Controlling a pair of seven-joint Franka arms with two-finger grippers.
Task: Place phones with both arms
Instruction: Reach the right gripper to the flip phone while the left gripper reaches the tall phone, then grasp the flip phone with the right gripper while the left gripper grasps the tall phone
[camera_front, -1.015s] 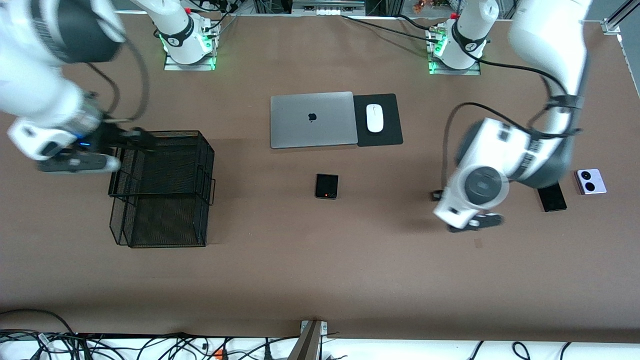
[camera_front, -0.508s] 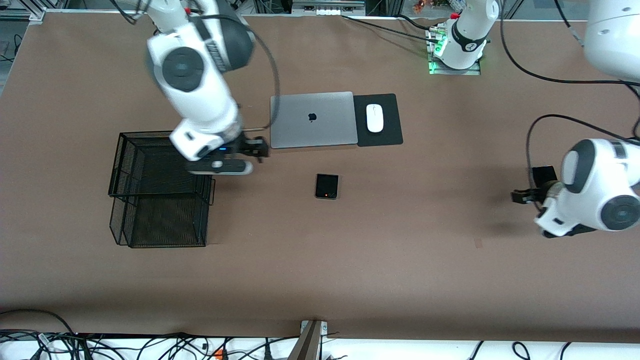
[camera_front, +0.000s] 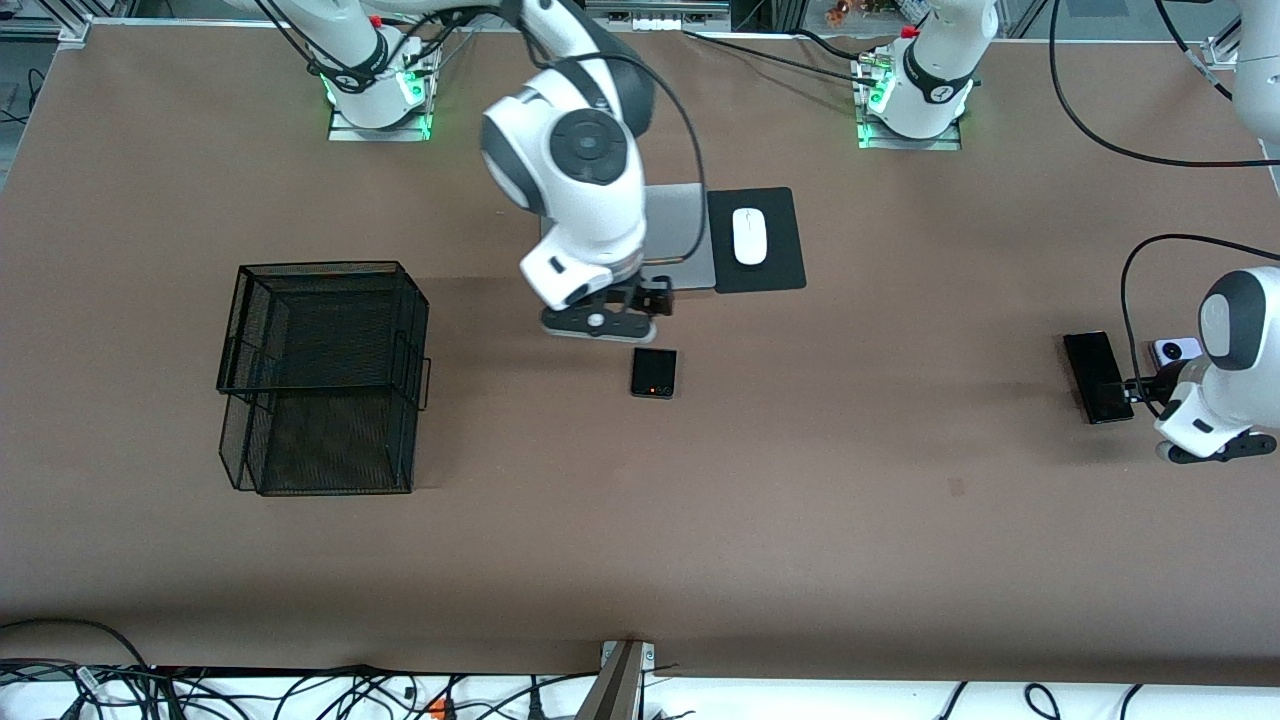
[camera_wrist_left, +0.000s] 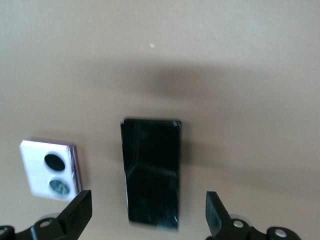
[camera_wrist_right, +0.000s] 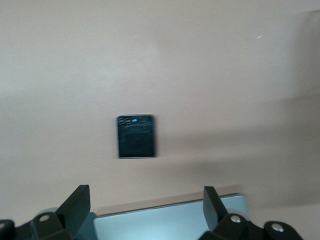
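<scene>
Both arms are at the approach step, each closing on a phone that lies untouched on the table (camera_front: 800, 520); nothing is held yet. The right gripper (camera_front: 655, 298) hangs with its fingers apart over the near edge of the grey laptop (camera_front: 678, 232), just short of the black flip phone (camera_front: 653, 373), which lies nearer to the front camera than the laptop; the left gripper (camera_front: 1140, 388), fingers likewise spread wide, sits low at the left arm's end of the table, at the near end of the slim black slab (camera_front: 1097, 377), with the white-lilac phone (camera_front: 1176, 350) just beside it.

Judging from this, the next move calls for each gripper to centre over its phone, descend, and pinch across the narrow sides; the flat, thin bodies leave little to catch, so alignment matters; the mesh basket (camera_front: 322, 372) toward the right arm's end looks the likely destination.

The front view alone shows the basket, the white mouse (camera_front: 749, 236) on its dark pad, and both arms at once; the left wrist view shows the slab (camera_wrist_left: 151, 172) lying between its spread fingers and the lilac phone's (camera_wrist_left: 50, 168) two black circles, which the arm partly hides from the front; the right wrist view shows the flip phone (camera_wrist_right: 136, 136) ahead of the fingers, not yet between them.
</scene>
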